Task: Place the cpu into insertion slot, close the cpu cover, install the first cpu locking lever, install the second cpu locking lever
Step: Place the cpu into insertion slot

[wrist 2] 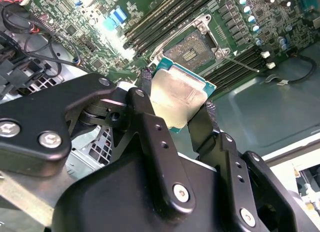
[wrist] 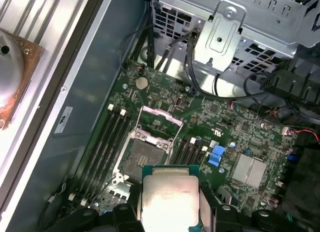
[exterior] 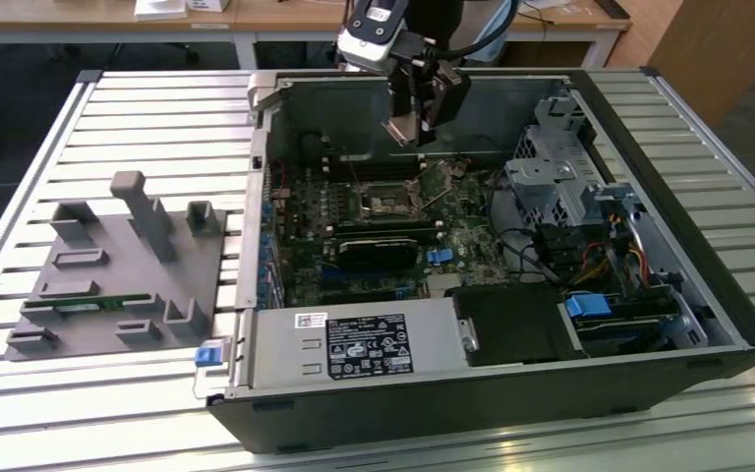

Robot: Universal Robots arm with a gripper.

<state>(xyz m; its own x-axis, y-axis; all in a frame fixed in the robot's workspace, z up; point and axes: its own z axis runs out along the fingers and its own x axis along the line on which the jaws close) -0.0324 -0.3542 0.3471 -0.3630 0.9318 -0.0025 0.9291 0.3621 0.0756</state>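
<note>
CPU (wrist 2: 180,99): held edge-on-edge between the two black fingers (wrist 2: 150,117) of the gripper (wrist 2: 178,94), jaws narrowed onto its opposite sides, dull metal top facing both wrist cameras. It hangs clear above the motherboard (wrist: 225,117), not seated.
- Hidden: both gripped sides lie under the fingers. In the first wrist view its near edge is cut off; in the exterior view it is a small pale patch.
- Insertion slot (wrist: 145,154): bare, dark centre exposed.
- CPU cover (wrist: 162,113): raised, standing beside the slot.
- Locking levers: one visible in the second wrist view as a thin metal rod reaching out from the slot.
- Setting: open computer case (exterior: 483,403) lying on a slatted metal table (exterior: 129,128); grey moulded fixture (exterior: 115,275) at the exterior view's left; wooden desks behind.
</note>
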